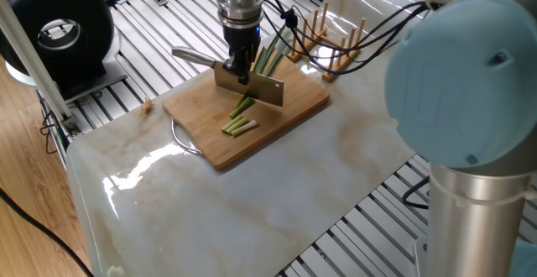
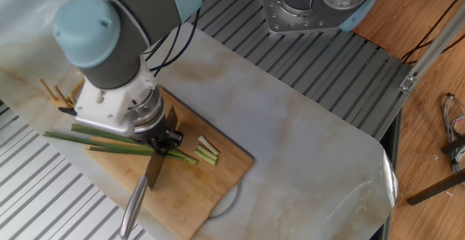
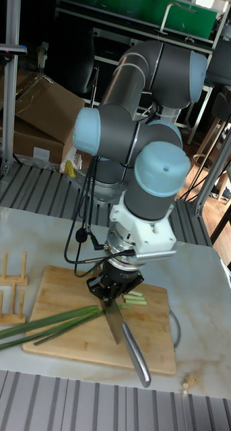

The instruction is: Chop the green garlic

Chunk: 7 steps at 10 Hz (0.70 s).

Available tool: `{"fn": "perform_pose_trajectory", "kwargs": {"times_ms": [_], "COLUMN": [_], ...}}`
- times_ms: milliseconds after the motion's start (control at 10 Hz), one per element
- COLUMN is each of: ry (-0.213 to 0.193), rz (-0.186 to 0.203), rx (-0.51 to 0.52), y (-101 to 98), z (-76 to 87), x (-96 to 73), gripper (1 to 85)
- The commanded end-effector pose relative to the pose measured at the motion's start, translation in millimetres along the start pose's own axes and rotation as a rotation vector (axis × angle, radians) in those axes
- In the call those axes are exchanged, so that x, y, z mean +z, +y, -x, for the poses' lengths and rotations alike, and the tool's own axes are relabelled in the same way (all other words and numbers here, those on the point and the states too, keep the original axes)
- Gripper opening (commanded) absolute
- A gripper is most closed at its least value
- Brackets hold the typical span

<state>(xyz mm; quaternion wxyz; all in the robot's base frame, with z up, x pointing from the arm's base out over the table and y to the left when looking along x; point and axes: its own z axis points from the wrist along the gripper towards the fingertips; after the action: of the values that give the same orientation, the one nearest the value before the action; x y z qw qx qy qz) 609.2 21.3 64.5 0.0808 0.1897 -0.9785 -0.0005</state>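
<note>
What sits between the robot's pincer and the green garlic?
A knife, shut in the pincer, its blade over the green garlic; clearest in one fixed view.

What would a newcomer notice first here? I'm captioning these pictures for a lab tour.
The claw grips a cleaver over a bamboo cutting board on the marble table. Long green garlic stalks lie across the board, with cut pieces beside the blade. A wooden peg rack stands behind the board.

Below the fingers (image 2: 171, 136), the wooden board (image 1: 201, 117) is looking smooth and matt. The metal knife (image 1: 267, 91) is shining. The stone table (image 2: 305, 153) is gleaming glossy.
</note>
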Motion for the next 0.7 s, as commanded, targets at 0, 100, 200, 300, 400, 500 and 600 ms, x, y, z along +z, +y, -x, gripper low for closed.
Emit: {"fn": "perform_pose_trajectory", "kwargs": {"times_ms": [0, 100, 200, 300, 400, 500, 600], "ry": [0.041, 0.032, 0.022, 0.005, -0.004, -0.014, -0.027], "rz": [0.001, 0.004, 0.021, 0.024, 0.022, 0.007, 0.007], "rx": [0.047, 0.047, 0.033, 0.025, 0.025, 0.027, 0.027], "y": [18.3, 21.1, 20.9, 18.6, 17.3, 12.4, 10.9], "z": [1.5, 1.0, 0.6, 1.1, 2.3, 5.2, 9.1], "x": [-12.8, -15.7, -16.6, -14.0, -12.1, -10.1, -7.5], "gripper": [1.3, 1.3, 1.3, 1.3, 1.3, 1.3, 1.3]}}
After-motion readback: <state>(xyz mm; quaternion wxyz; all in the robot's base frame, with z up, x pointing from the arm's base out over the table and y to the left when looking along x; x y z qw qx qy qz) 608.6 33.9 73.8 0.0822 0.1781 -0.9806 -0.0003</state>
